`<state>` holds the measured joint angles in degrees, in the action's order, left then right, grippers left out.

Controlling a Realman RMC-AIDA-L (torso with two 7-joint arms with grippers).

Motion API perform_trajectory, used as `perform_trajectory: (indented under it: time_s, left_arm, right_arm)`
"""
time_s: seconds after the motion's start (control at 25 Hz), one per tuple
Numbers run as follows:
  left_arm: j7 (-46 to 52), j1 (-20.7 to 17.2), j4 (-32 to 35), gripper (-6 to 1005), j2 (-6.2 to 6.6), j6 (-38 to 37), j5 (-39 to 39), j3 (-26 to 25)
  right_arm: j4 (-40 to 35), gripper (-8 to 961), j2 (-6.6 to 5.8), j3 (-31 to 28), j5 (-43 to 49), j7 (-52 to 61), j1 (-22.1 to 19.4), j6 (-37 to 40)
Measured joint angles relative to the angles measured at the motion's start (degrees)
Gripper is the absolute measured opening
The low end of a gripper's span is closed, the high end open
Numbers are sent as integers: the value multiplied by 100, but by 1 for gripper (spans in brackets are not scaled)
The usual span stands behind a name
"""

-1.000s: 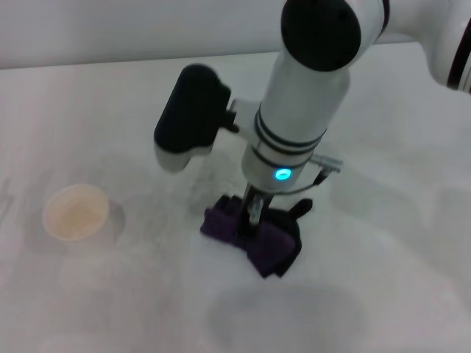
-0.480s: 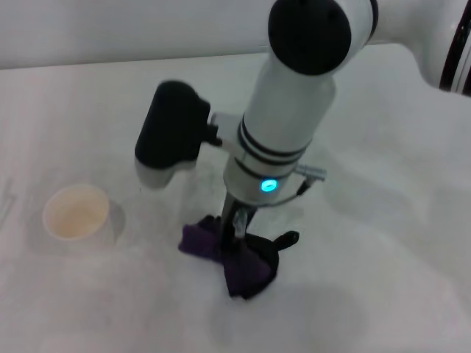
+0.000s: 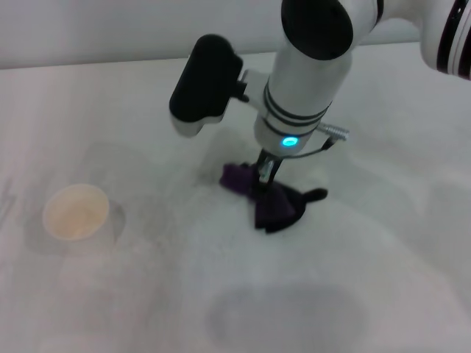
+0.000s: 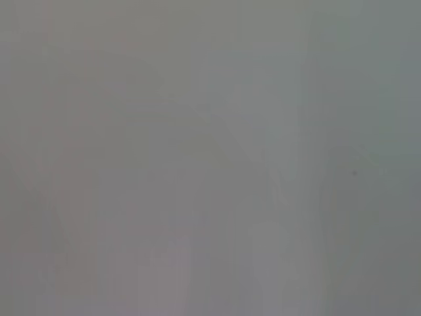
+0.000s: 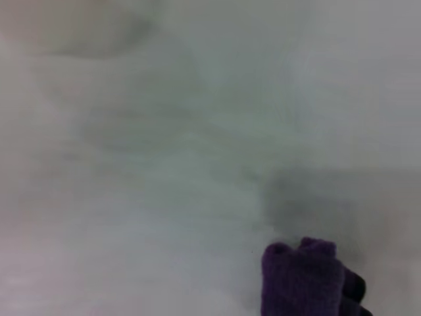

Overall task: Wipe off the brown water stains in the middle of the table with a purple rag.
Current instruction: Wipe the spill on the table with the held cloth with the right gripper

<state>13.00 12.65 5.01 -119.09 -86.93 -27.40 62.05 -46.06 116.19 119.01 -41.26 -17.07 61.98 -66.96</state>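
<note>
Dark purple soft rag [image 3: 268, 204] with black edging on the white, grey-smudged tabletop [image 3: 383, 243]; white arm [image 3: 305, 81], 2 black bands, a cyan light; pale tan paper cup [image 3: 75, 213].

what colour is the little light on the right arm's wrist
Cyan-blue, glowing on the white wrist just above the purple rag; the head view shows it best.
</note>
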Motion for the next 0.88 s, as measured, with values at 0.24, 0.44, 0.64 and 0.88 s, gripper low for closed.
perform_trajectory:
  time_s: [0.24,0.44,0.64,0.88]
  left_arm:
    - [1,12,0,892,0,23,3,0]
    - [-2,29,0,891,0,26,7,0]
    - [-9,39,0,892,0,26,7,0]
    - [-22,59,0,892,4,27,7,0]
  right_arm:
    - [9,94,0,91,186,237,-3,145]
    - [-156,94,1,411,-801,-237,-34,197]
    - [-196,93,0,651,-1740,-747,-35,215]
    - [-202,93,0,639,-2349,-1255,-97,2]
